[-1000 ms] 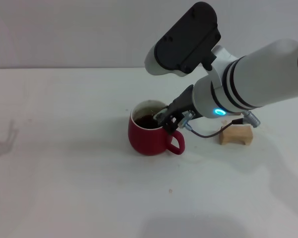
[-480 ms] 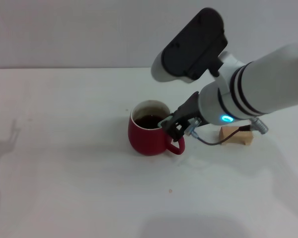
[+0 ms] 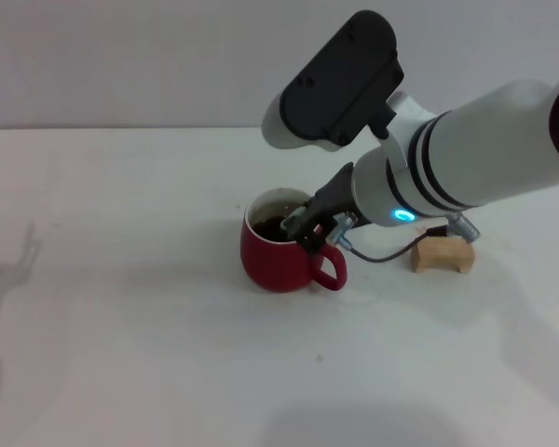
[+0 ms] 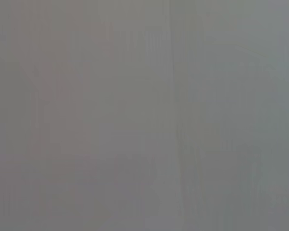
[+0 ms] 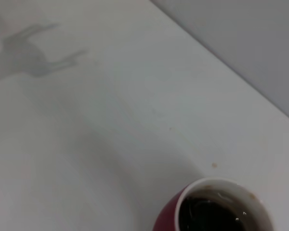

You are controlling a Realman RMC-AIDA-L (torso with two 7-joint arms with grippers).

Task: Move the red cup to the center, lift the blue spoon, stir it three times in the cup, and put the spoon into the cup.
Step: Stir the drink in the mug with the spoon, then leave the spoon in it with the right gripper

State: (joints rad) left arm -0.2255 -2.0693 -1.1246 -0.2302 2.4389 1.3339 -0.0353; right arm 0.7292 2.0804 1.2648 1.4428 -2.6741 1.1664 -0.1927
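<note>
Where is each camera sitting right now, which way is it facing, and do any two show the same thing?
Head view: from the robot's head, looking forward and down at the white table; the right gripper sits at the red cup, beside a wooden block.
Left wrist view: only blank grey; no body part shows.
Right wrist view: looks down on the cup's rim and the table; no fingers show.
Shared: head and right wrist views both show the red cup.

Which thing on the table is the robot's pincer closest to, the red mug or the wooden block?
The red mug. The right pincer is over its rim by the handle, while the pale wooden block sits apart, under the arm.
</note>
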